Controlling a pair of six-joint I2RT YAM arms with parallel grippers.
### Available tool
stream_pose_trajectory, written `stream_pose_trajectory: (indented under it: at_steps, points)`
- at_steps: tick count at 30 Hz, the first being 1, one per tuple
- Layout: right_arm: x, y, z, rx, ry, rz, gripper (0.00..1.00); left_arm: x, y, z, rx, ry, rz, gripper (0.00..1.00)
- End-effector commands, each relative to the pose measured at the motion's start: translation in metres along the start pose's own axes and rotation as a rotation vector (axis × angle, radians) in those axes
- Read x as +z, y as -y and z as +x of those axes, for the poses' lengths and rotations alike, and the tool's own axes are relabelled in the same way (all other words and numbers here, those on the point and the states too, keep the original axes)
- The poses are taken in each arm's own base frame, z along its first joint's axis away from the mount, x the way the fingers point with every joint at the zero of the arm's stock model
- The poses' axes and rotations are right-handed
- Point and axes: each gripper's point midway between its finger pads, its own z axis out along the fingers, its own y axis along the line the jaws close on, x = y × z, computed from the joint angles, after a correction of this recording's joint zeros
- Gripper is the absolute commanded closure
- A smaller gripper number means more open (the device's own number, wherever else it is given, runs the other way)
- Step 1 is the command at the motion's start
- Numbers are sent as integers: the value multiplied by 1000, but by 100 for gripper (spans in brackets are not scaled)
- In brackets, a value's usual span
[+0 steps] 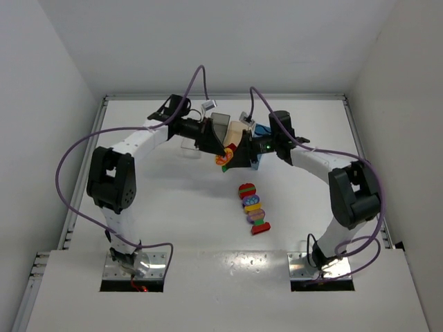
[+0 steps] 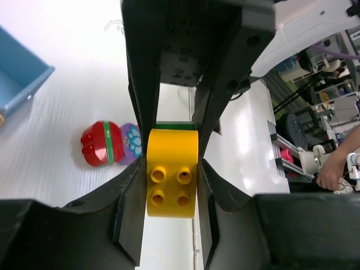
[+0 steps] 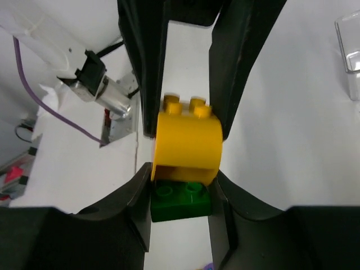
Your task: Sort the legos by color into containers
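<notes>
- Right now you are in the splitting step: both arms meet above the far middle of the desk (image 1: pixel 173 221), sharing one two-brick stack held in the air.
- Your left fingers (image 2: pixel 134 191) are clamped on the yellow brick (image 2: pixel 171 154), pinching its two side faces.
- Your right fingers (image 3: pixel 145 194) are closed on the green brick (image 3: pixel 180 205) plugged under the yellow one. They also seem to touch the yellow brick's lower edge.
- The two bricks are joined, so nothing from this stack has reached a bin yet.
- The next move, as I judge it, calls for a straight pull apart along the studs, or a slight hinge. Hold both grips firm so neither brick slips.
- After that each brick needs its own bin. The containers (image 1: pixel 240 130) stand just behind the arms on the far side. The blue bin (image 2: pixel 22 79) shows at the left edge of the left wrist view, and the clear bin (image 3: pixel 349 56) at the right edge of the right wrist view.
- A row of stacked legos (image 1: pixel 253 207) lies nearer you at mid-desk, not yet sorted.
</notes>
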Motion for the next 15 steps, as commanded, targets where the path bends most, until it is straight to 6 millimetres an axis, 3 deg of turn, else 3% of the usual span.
stream_pose_trajectory:
  at_steps: [1,4,8,11,13,15]
  points:
    - [-11,-31,22,-63,-49,-95,99,-40,-10,-62,137,129,-113,89]
    - [-17,-35,31,-65,-57,-79,99,-46,-14,-81,169,181,-141,91]
    - [-26,-33,39,-56,-55,-36,99,-50,-18,-87,152,215,-172,92]
    - [-36,-13,34,-69,-41,72,99,-57,-26,-98,173,262,-286,93]
    - [-42,1,27,-61,-21,148,99,-63,-49,-102,173,300,-434,93]
    - [-53,24,8,-62,28,267,100,-63,-56,-108,216,311,-516,93]
